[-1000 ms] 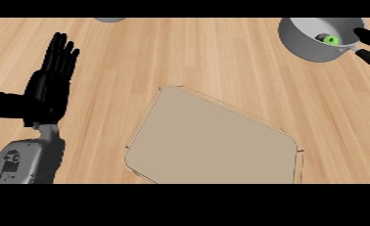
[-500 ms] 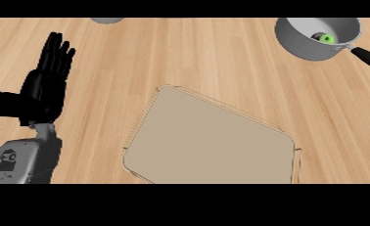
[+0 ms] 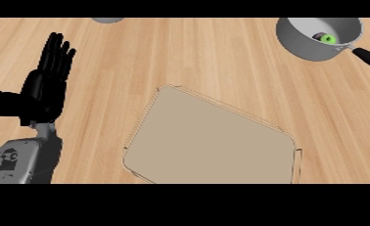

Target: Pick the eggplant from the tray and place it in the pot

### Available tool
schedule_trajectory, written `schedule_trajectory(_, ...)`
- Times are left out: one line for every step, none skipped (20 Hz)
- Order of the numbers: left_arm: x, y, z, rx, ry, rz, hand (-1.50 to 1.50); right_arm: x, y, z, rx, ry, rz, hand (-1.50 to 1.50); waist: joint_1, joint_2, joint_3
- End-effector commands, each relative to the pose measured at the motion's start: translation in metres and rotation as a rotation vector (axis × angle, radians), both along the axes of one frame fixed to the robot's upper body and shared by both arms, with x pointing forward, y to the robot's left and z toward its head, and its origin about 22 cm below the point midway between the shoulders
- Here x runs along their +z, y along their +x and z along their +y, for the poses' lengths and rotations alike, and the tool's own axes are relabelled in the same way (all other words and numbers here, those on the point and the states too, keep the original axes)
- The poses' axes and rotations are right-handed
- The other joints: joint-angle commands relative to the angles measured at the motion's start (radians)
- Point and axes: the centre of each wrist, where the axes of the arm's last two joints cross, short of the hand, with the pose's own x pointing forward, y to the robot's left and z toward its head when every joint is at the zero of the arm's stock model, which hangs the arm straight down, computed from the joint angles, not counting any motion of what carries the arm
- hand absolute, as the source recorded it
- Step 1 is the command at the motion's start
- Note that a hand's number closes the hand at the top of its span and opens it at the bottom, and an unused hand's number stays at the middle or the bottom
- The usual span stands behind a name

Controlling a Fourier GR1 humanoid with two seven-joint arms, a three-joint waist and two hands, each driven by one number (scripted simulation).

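Observation:
The beige tray (image 3: 209, 142) lies low in the middle of the wooden counter with nothing on it. At the top right stands the grey pot (image 3: 318, 38); inside it the eggplant (image 3: 326, 37) shows as a dark shape with a green end. A black handle sticks out from the pot's right side. My left hand (image 3: 47, 83) rests open at the left edge, fingers straight and pointing up, well left of the tray. The right hand does not show.
A grey round object (image 3: 108, 19) is cut off by the top edge at the upper left. Bare wooden counter (image 3: 195, 54) spreads between the tray, the pot and my left hand.
The view has shifted slightly, so the pot sits a bit further left. My left hand has drifted a little left and stays open.

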Motion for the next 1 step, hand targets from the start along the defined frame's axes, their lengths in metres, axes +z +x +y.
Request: schedule_trajectory(-0.0039,0.0024,0.0002,-0.001,0.013,-0.013,0.0,0.0126,-0.038,-0.0081,-0.04,-0.028,0.0,-1.5,0.007,0.002,0.0)
